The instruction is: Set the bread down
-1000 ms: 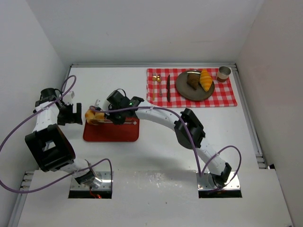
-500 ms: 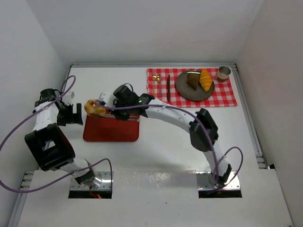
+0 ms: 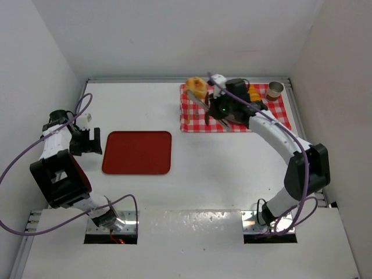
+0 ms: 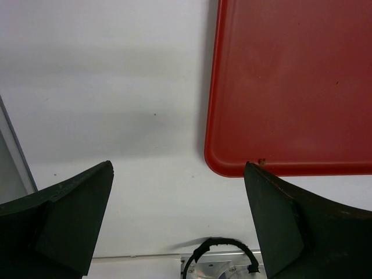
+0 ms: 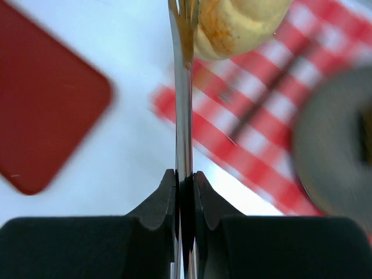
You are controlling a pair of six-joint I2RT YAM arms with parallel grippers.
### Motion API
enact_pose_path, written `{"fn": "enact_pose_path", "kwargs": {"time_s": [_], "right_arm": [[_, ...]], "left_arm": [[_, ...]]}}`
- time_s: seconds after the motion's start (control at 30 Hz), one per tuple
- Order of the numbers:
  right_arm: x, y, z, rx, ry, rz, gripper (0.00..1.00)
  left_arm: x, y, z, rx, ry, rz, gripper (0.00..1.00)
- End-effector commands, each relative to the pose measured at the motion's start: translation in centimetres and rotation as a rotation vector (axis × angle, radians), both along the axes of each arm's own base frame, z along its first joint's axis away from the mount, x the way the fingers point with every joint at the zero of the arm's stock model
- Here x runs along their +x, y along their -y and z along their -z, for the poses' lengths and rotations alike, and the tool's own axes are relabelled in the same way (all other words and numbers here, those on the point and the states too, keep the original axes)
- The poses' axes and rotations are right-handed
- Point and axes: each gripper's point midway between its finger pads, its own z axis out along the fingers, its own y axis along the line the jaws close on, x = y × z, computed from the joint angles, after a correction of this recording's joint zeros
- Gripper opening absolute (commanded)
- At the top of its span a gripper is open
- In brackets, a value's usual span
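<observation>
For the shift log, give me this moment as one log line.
right jaws shut on tongs | bun in their tips, over checkered cloth | left jaws open beside red tray

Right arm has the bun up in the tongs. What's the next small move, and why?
Probably carry the bun sideways toward the plate before lowering. The right gripper is shut on the tongs, with the bun at their tips, hanging over the checked cloth's left corner, not over the plate, where the croissant lies.
</observation>
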Motion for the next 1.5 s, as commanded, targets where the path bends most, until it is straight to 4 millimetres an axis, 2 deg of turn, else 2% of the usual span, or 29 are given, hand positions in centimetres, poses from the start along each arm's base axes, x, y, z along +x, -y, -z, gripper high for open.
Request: {"fn": "enact_pose_path", "kwargs": {"time_s": [0.0, 0.03, 0.07, 0.1, 0.2, 0.23, 0.3, 0.37, 0.5, 0.57, 0.6, 0.67, 0.9, 0.93, 1.03, 1.2, 1.33, 1.47], "right_arm": [[0.8, 4.6, 0.1, 0.126, -0.068, 0.133, 0.00], [1.4, 6.5, 0.4, 0.136, -0.077, 0.181, 0.00], [1.2, 7.2, 1.4, 0.139, -0.107, 0.199, 0.00], [1.7, 9.1, 1.8, 0.145, -0.116, 0.239, 0.00], [1.9, 10.6, 3.5, 0.171, -0.168, 0.286, 0.00], [2.3, 12.2, 3.8, 0.184, -0.178, 0.320, 0.00], [2.6, 13.1, 4.7, 0.223, -0.220, 0.352, 0.00], [3.0, 14.0, 4.8, 0.272, -0.242, 0.396, 0.00], [2.6, 13.2, 5.7, 0.342, -0.288, 0.390, 0.00], [2.8, 12.6, 5.3, 0.408, -0.291, 0.400, 0.00], [2.1, 12.5, 6.2, 0.415, -0.313, 0.407, 0.00], [2.1, 12.3, 6.3, 0.474, -0.325, 0.443, 0.00], [2.1, 12.5, 7.5, 0.580, -0.342, 0.499, 0.06], [2.4, 13.9, 7.6, 0.588, -0.337, 0.536, 0.06], [2.9, 14.4, 7.4, 0.604, -0.336, 0.552, 0.13], [2.8, 14.3, 7.0, 0.600, -0.353, 0.537, 0.33], [2.4, 14.3, 6.5, 0.586, -0.339, 0.521, 0.38], [2.0, 14.4, 5.7, 0.566, -0.323, 0.507, 0.38]], "left_arm": [[0.5, -0.2, -0.3, -0.014, 0.018, 0.009, 1.00], [0.3, 0.1, 0.0, -0.036, 0.006, 0.004, 1.00], [0.3, 0.1, 0.0, -0.036, 0.006, 0.004, 1.00], [0.6, 0.0, -0.2, -0.032, 0.014, 0.004, 1.00], [0.6, 0.0, -0.2, -0.032, 0.014, 0.004, 1.00], [0.6, 0.0, -0.2, -0.032, 0.014, 0.004, 1.00], [0.6, 0.0, -0.2, -0.032, 0.014, 0.004, 1.00], [0.6, 0.0, -0.2, -0.032, 0.014, 0.004, 1.00], [0.4, 0.1, -0.2, -0.036, 0.006, 0.004, 1.00], [0.4, 0.1, -0.2, -0.036, 0.006, 0.004, 1.00], [0.4, 0.1, -0.2, -0.040, 0.005, -0.005, 1.00], [0.6, 0.0, -0.5, -0.035, 0.013, -0.005, 1.00], [0.6, 0.0, -0.2, -0.040, 0.005, -0.005, 1.00], [0.6, 0.0, -0.2, -0.040, 0.005, -0.005, 1.00], [0.6, 0.0, -0.2, -0.036, 0.006, 0.004, 1.00], [0.6, 0.0, -0.2, -0.036, 0.006, 0.004, 1.00], [0.6, 0.0, -0.2, -0.036, 0.006, 0.004, 1.00], [0.7, 0.1, -0.2, -0.045, 0.011, 0.007, 1.00]]}}
